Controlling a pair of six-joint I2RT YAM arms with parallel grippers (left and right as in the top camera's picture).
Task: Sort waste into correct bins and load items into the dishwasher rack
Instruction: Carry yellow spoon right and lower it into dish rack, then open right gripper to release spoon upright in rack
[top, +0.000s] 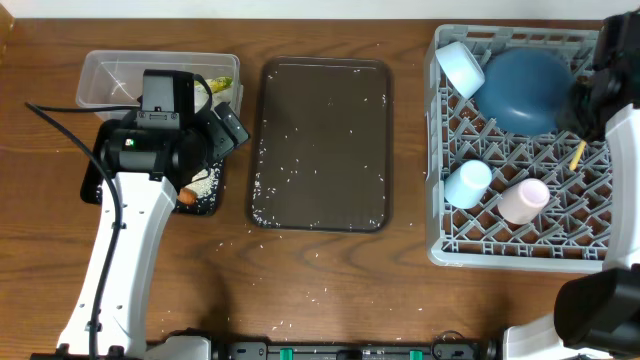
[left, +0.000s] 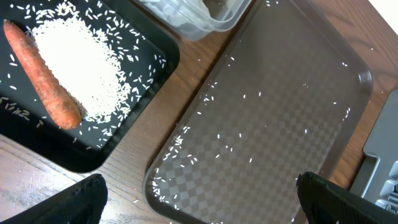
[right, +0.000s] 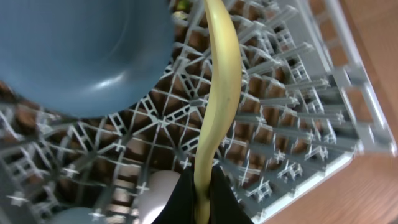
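While your right gripper (right: 200, 198) is clamped on the handle end of the small yellow plastic spoon (right: 221, 81), the spoon hangs over the lattice floor of the large square grey plastic dishwasher rack (right: 292, 124), just beside the large dark blue bowl (right: 74, 50). The smaller white bowl (top: 462, 66), light blue cup (top: 468, 183) and pale pink cup (top: 524, 199) already sit in the rack, so you appear to be loading the last item. Next, lower the spoon and release it lying across the grid bars so it doesn't slip through. Your left gripper (left: 199, 193) hovers empty, fingers wide apart, near the dark brown serving tray (left: 280, 124), beside the shallow black rectangular tray (left: 146, 87) holding the orange carrot piece (left: 43, 78) and white rice grains (left: 78, 65).
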